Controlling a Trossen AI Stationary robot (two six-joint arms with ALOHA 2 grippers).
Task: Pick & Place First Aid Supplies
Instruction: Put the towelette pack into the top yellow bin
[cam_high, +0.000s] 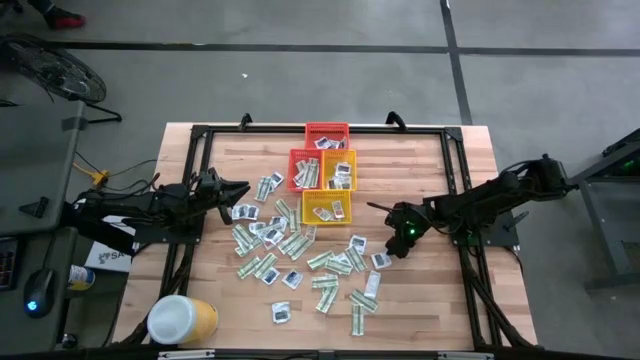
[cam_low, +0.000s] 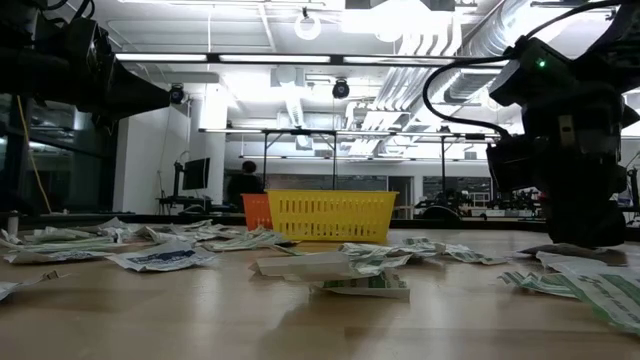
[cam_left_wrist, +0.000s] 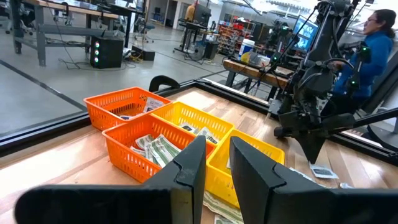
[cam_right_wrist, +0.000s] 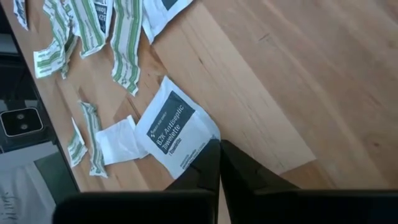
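Observation:
Many small flat packets, green-and-white strips and white squares with dark blue marks, lie scattered on the wooden table in front of the baskets; the low view shows them lying flat. My right gripper points down at the right edge of the scatter, shut at a white towelette packet. My left gripper hovers left of the baskets, open and holding nothing, facing the baskets. My right gripper comes from above, pointing down, and its fingertips are shut on the corner of the white towelette packet. The packet lies flat on the table; the fingers hide the exact spot where they meet it.
Two red-orange baskets and two yellow baskets stand in a cluster at the table's far middle, some packets inside. A yellow tub with a white lid lies near the near-left corner. A person sits beyond the table.

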